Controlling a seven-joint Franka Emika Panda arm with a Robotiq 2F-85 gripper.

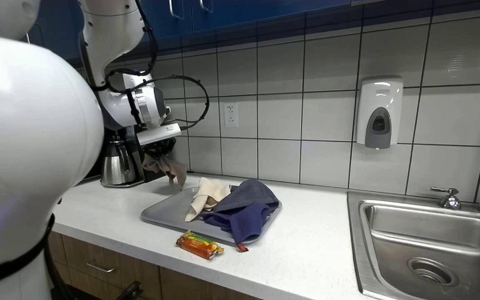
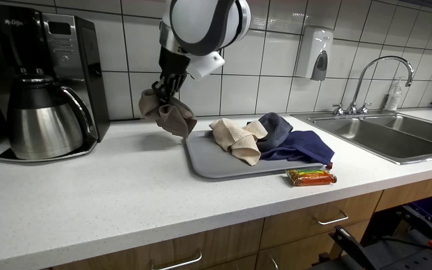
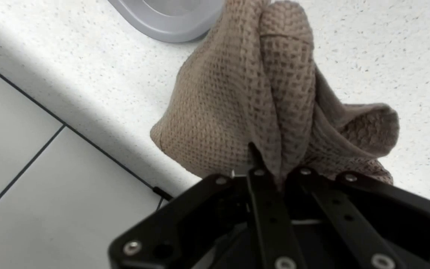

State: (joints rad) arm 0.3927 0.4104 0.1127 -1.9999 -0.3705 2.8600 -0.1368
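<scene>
My gripper (image 2: 167, 92) is shut on a brown waffle-weave cloth (image 2: 178, 120), pinching it in a bunched fold. The cloth (image 3: 211, 112) fills the middle of the wrist view and covers most of the fingertips. It hangs above the white counter, casting a shadow there, between the coffee maker and a grey tray (image 2: 216, 170). On that tray lie a crumpled beige cloth (image 2: 234, 137), a dark grey cloth (image 1: 248, 196) and a navy cloth (image 1: 250, 218), bunched together. An orange snack packet (image 1: 199, 246) rests on the counter by the tray's front edge.
A coffee maker (image 2: 88, 75) with a steel carafe (image 2: 47, 127) stands beside the arm. Behind runs a tiled wall with an outlet (image 1: 231, 114) and a soap dispenser (image 1: 379, 112). A steel sink (image 1: 423, 233) with a faucet (image 2: 381, 58) lies past the tray.
</scene>
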